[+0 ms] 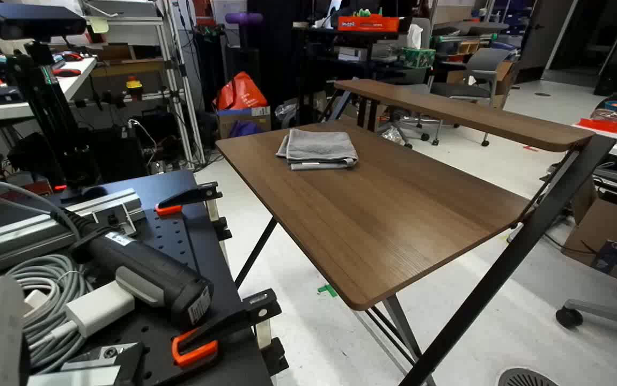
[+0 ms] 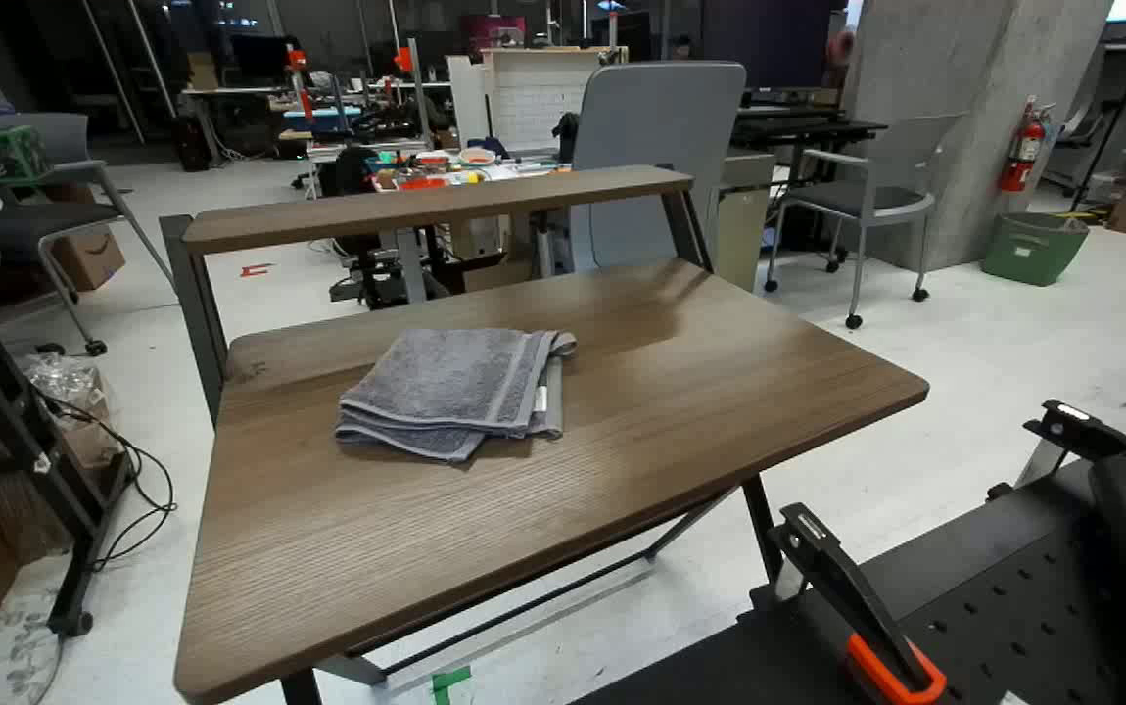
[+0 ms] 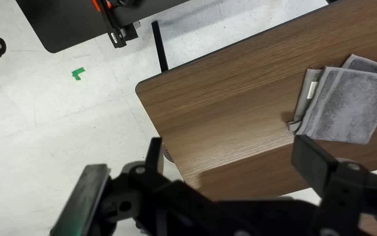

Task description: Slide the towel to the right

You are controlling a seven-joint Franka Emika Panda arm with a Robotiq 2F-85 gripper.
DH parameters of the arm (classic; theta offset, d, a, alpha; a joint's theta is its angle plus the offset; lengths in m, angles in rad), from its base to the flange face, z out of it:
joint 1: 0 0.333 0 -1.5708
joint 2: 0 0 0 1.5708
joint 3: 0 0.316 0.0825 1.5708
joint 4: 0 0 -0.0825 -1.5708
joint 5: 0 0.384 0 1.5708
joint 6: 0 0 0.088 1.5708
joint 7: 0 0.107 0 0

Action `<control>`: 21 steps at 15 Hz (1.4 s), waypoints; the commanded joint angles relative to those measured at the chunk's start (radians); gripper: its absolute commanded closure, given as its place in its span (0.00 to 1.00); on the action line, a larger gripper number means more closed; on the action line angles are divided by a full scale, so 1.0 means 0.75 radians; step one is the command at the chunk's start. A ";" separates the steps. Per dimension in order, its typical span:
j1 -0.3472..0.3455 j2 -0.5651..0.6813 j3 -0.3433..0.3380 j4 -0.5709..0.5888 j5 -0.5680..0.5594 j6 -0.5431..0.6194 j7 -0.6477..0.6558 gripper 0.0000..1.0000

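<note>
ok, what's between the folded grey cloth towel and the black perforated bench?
From the towel: a bare stretch of brown wood-grain tabletop, then pale floor with a slim black table leg, then the bench. Shows in both exterior views.

Wrist view: gripper [image 3: 229, 147] along the lower edge; two dark fingers [image 3: 313, 165] spread well apart; a wide gap between their tips.

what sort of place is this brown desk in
Most likely a robotics lab or workshop: there's a perforated black bench, orange-tipped clamps at its edge, and a coiled grey cable lying on it.
</note>
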 commanded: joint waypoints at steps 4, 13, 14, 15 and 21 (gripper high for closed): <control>0.011 0.001 -0.010 0.003 -0.006 -0.004 0.004 0.00; 0.026 0.030 0.012 -0.003 0.020 0.028 0.039 0.00; 0.036 0.049 0.021 -0.002 0.025 0.036 0.041 0.00; 0.047 0.084 0.039 0.001 0.029 0.062 0.058 0.00; 0.084 0.420 0.151 0.035 0.000 0.416 0.224 0.00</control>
